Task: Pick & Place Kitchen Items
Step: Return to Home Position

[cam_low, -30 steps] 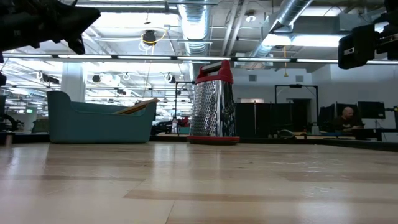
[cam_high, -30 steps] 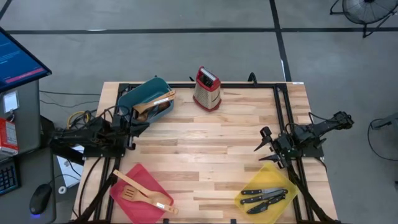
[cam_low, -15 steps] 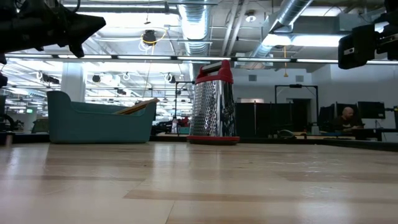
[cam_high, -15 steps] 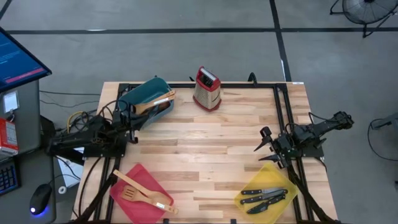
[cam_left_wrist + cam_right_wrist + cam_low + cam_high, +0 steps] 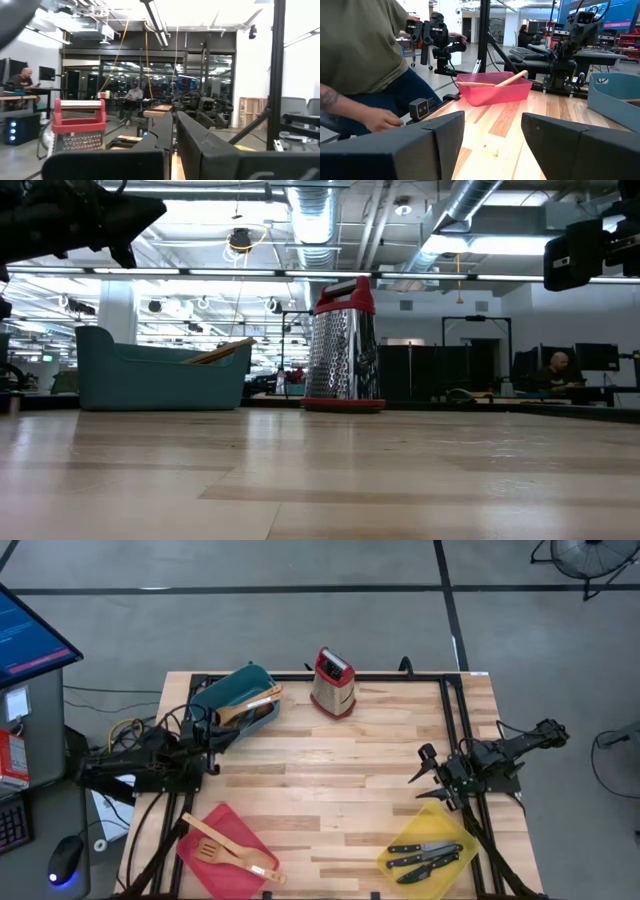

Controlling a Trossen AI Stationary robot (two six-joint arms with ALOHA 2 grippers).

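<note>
While the left arm is folded high at the tabletop's [image 5: 330,775] left edge, its left gripper [image 5: 210,744] points toward the right edge and sits just short of the teal bin [image 5: 222,693]. The left wrist view shows its two dark fingers [image 5: 161,131] drawn together, with only a thin slit between them and nothing held.

The teal bin stands at the far-left corner. Wooden spoons [image 5: 254,706], light and dark, lie in it, and their handles lean over the rim on the side facing the grater. At the near-left corner sits the red bin [image 5: 222,820]. Slotted wooden spatulas [image 5: 222,844] lie slantwise across it, one end reaching past the bin's near rim.

At the middle of the far edge the red-topped steel grater [image 5: 333,683] stands upright, well apart from both arms. The low view shows it to the right of the teal bin.

Toward the right edge, the right gripper [image 5: 421,766] hovers over the boards just beyond the yellow bin [image 5: 440,822]. Its fingers [image 5: 444,131] are spread wide with bare wood between them, grasping nothing. The yellow bin sits at the near-right corner, and black-handled knives [image 5: 426,855] lie side by side in it.

Beyond the table, the right wrist view catches a person's hand [image 5: 379,119].
</note>
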